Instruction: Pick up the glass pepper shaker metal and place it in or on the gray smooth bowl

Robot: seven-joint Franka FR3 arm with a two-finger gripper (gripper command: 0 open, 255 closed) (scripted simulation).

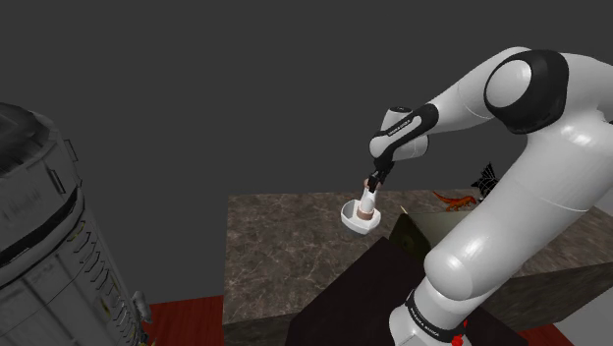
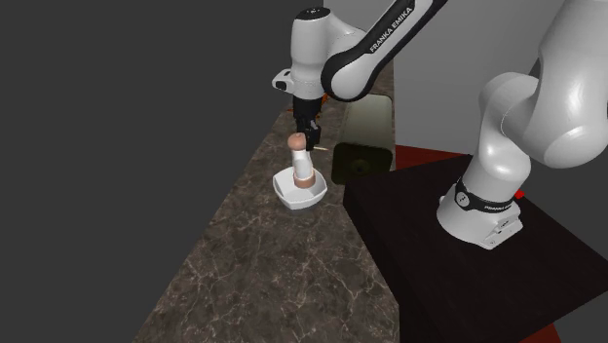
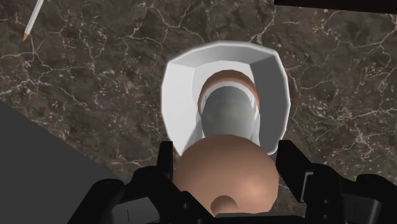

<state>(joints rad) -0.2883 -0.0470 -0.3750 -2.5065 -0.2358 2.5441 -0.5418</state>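
The pepper shaker (image 2: 301, 166) has a pale greyish body, a brown base band and a rounded brown cap. It stands upright inside the white, faceted bowl (image 2: 292, 198) on the dark marbled counter. My black gripper (image 2: 308, 134) comes down from above, and its fingers clasp the cap from both sides. In the wrist view the cap sits between the two fingers (image 3: 167, 167) of the gripper (image 3: 226, 165), with the shaker body (image 3: 229, 114) reaching down into the bowl (image 3: 184, 89). From the shoulder view, the gripper (image 1: 372, 184) is just over the shaker (image 1: 366, 206) and the bowl (image 1: 359, 221).
An olive box (image 2: 362, 146) stands close beside the bowl, toward the black stand (image 2: 468, 273). A pencil (image 3: 33, 19) lies on the counter away from the bowl. An orange object (image 1: 454, 200) lies at the counter's far end. A large white drum (image 1: 49, 246) stands at the shoulder view's left.
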